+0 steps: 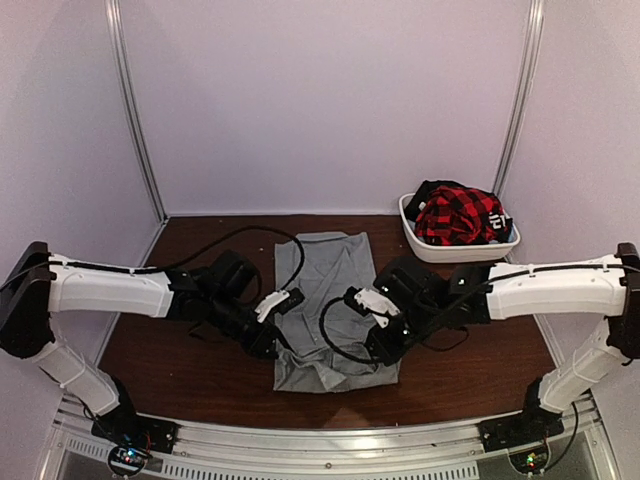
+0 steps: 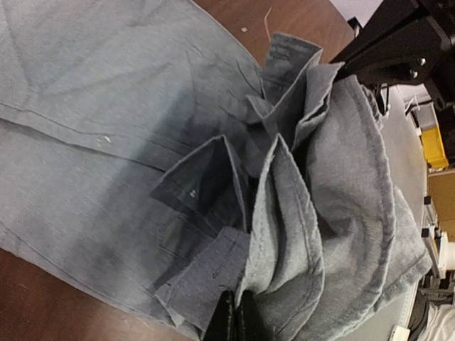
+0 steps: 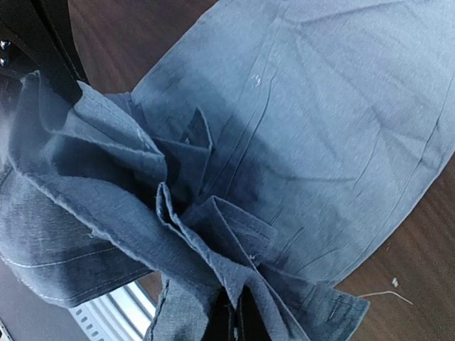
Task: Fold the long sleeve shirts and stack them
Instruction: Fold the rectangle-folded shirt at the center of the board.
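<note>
- The grey shirt (image 1: 325,275) lies lengthwise down the middle of the bench (image 1: 200,380), its far end flat and its near end gathered up between the two arms.
- The left hand (image 2: 232,320) is pinched tight on a bunch of cloth at the shirt's near left. Hems and plackets fan upward from its closed fingers.
- The right hand (image 3: 231,316) is clamped the same way on the near right, with folds rising from its tips.
- Holding both near corners at once probably lets the arms lift that end together and carry it toward the far end for a crosswise fold.
- The cloth between the hands is crumpled, so the fold may land uneven unless it is drawn taut first.
- A white tub (image 1: 455,252) at the far right holds a red-and-black plaid garment (image 1: 455,215), well apart from the grey one and likely waiting its turn.
</note>
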`<action>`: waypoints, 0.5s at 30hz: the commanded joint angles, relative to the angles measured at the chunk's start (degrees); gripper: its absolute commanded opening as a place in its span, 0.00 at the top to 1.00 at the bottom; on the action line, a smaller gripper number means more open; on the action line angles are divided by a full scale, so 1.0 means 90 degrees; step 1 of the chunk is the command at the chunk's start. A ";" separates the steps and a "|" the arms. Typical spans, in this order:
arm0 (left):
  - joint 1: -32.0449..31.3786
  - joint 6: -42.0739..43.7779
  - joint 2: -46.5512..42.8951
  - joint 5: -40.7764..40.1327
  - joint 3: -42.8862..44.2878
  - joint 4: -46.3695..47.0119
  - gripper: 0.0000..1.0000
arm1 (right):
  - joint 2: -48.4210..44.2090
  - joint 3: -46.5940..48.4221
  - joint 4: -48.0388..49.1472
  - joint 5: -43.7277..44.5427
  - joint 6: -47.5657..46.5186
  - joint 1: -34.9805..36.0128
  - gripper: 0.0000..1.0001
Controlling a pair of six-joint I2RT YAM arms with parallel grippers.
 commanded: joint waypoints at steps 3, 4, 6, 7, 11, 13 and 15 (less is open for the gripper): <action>0.1147 0.0474 0.1172 0.0409 0.0937 -0.0221 1.00 | 0.1386 0.1229 -0.0460 -0.0663 -0.1054 -0.1211 1.00; 0.1267 0.0511 0.1370 0.0362 0.1119 -0.0309 1.00 | 0.1626 0.1448 -0.0503 -0.0701 -0.1120 -0.1366 1.00; 0.1452 0.0569 0.1664 0.0325 0.1375 -0.0407 1.00 | 0.2075 0.1836 -0.0483 -0.0894 -0.1248 -0.1617 1.00; 0.1524 0.0564 0.1762 0.0304 0.1455 -0.0417 1.00 | 0.2273 0.2025 -0.0471 -0.0955 -0.1284 -0.1719 1.00; 0.1790 0.0612 0.2139 0.0257 0.1763 -0.0532 1.00 | 0.2992 0.2653 -0.0585 -0.1129 -0.1450 -0.2031 1.00; 0.1920 0.0587 0.2238 0.0278 0.1854 -0.0526 1.00 | 0.3218 0.2862 -0.0618 -0.1200 -0.1502 -0.2150 1.00; 0.2022 0.0568 0.2351 0.0296 0.1973 -0.0536 1.00 | 0.3378 0.3035 -0.0644 -0.1255 -0.1554 -0.2238 1.00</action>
